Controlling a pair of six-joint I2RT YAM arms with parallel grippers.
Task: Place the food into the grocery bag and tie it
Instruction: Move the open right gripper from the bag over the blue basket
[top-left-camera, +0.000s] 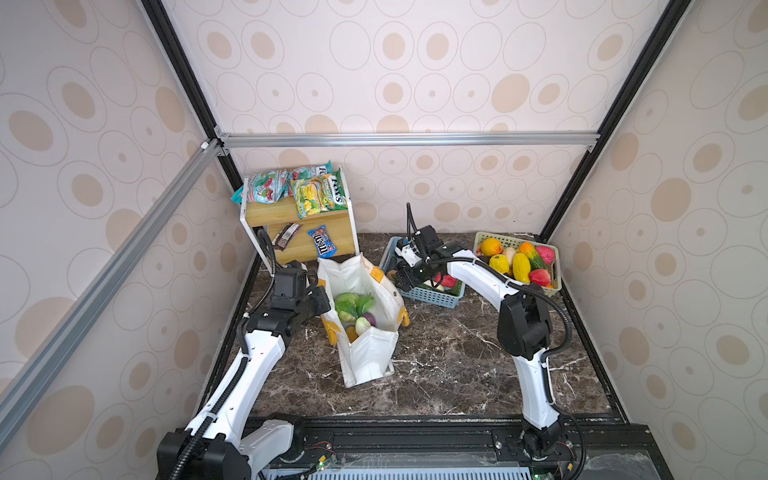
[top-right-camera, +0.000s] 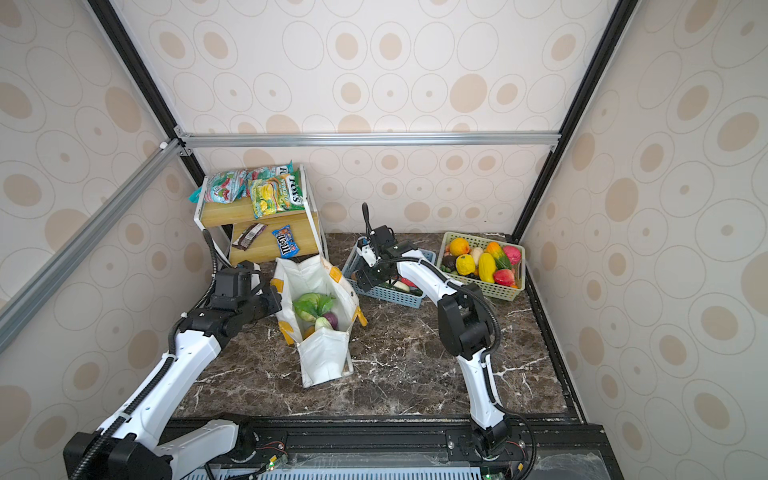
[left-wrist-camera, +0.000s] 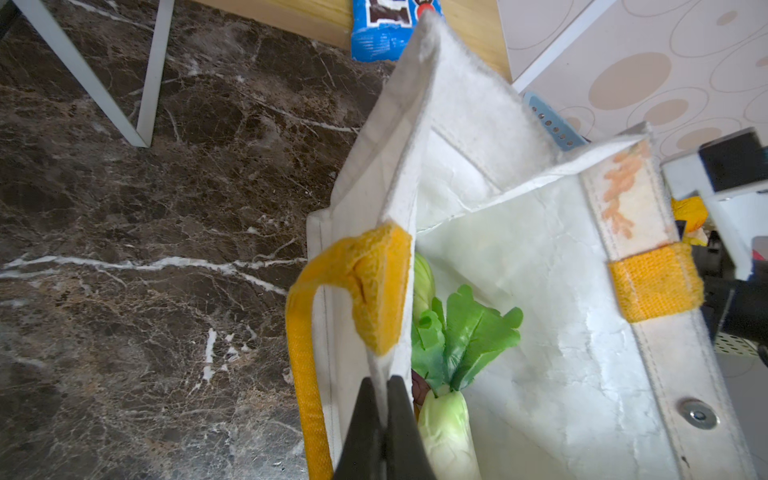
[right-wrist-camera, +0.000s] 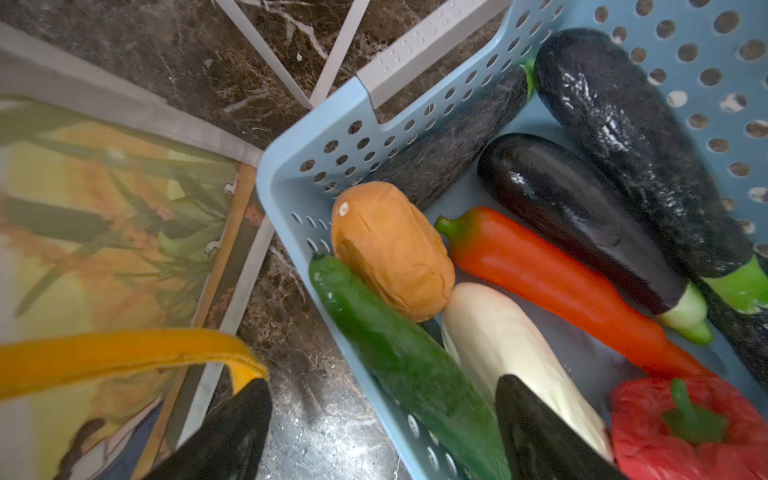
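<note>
The white grocery bag (top-left-camera: 365, 353) (top-right-camera: 324, 357) stands open mid-table, with a green cabbage (top-left-camera: 351, 305) (left-wrist-camera: 465, 332) and other food inside. My left gripper (top-left-camera: 326, 309) (left-wrist-camera: 382, 386) is shut on the bag's left rim. My right gripper (top-left-camera: 401, 286) (right-wrist-camera: 380, 384) hangs open over the near corner of the blue basket (top-left-camera: 428, 296) (right-wrist-camera: 299, 166). One finger is outside the wall, the other above a white vegetable (right-wrist-camera: 498, 332); a green cucumber (right-wrist-camera: 395, 353) lies between them. A brown-orange round one (right-wrist-camera: 390, 249) lies just beyond. The M&M's packet (top-left-camera: 322, 246) lies on the shelf.
A wooden shelf (top-left-camera: 291, 212) at the back left carries snack bags (top-left-camera: 307, 189). A green basket (top-left-camera: 486, 237) of yellow and red fruits stands back right. The blue basket also holds eggplants (right-wrist-camera: 582, 216) and red peppers (right-wrist-camera: 540, 274). The bag's yellow handle (right-wrist-camera: 124, 353) hangs near my right gripper.
</note>
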